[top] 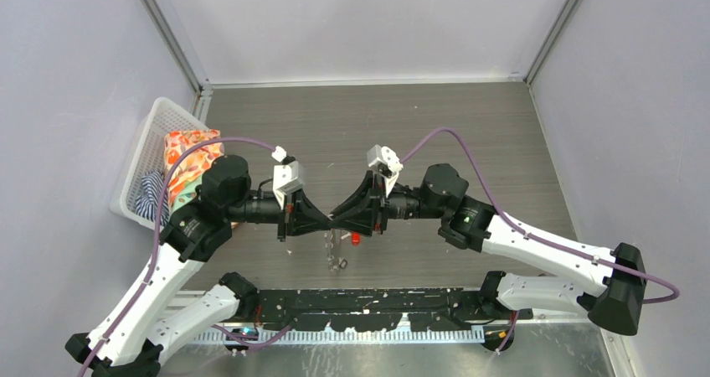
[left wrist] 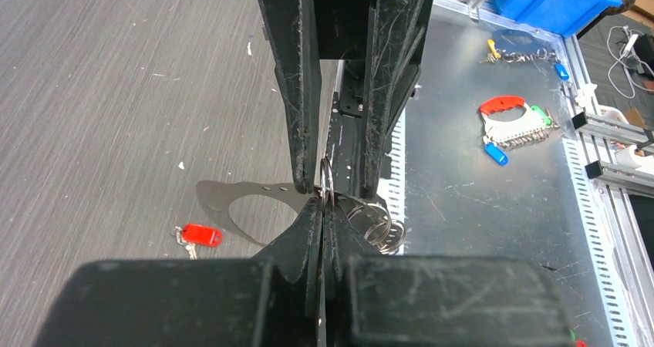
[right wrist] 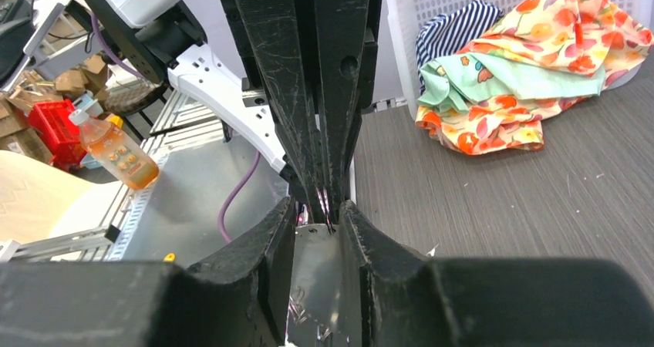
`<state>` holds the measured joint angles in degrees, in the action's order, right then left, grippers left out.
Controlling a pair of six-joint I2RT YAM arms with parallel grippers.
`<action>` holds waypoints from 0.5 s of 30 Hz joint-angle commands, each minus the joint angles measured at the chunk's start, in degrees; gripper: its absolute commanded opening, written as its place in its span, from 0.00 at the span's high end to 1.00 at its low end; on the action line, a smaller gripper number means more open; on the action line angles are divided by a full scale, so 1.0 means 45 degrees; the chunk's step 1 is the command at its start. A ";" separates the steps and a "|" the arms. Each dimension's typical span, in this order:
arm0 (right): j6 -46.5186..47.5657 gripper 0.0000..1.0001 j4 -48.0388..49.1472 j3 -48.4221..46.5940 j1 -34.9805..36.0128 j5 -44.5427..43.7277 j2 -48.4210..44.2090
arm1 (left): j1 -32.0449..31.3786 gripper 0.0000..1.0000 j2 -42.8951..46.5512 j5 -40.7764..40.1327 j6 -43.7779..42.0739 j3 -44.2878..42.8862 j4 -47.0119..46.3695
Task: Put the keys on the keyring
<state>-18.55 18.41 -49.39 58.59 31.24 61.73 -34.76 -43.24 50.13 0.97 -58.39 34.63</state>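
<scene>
from above, the left gripper (top: 328, 219) and right gripper (top: 340, 218) are seen tip to tip over the table (top: 435, 126). the keyring (top: 337, 258) is hung beneath them, and the red key (top: 356, 239) is seen lying just beside it, unheld.

in the left wrist view, the left jaws are pressed together on the ring wire and the right jaws are spread around it. the ring is judged to be steadied only; next the right jaws must close on it and the left jaws let go to regrip it.

in the right wrist view, the wire can barely be made out.
</scene>
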 commanded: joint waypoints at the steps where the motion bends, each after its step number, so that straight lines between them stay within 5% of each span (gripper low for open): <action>1: 0.0066 0.67 -0.1122 -0.0754 -0.0252 0.0333 -0.0418 | 0.0062 1.00 0.0215 0.0537 -0.0177 -0.0657 -0.0470; 4: 0.0078 0.71 -0.1287 -0.0883 -0.0332 0.0506 -0.0375 | 0.0051 1.00 0.0205 0.0648 -0.0177 -0.0665 -0.0435; 9: 0.0658 0.98 -0.2066 -0.1427 -0.0349 0.0714 -0.0045 | 0.0050 1.00 0.0064 0.1005 -0.0751 -0.0729 -0.0111; 15: 0.0865 0.99 -0.1397 -0.1155 -0.0352 0.0345 -0.0097 | 0.0050 1.00 -0.0009 0.1256 -0.0588 -0.0642 -0.0230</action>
<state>-15.59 9.28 -53.82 57.21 33.52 61.65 -34.76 -43.29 53.17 -1.19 -59.02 35.09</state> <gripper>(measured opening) 0.021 0.010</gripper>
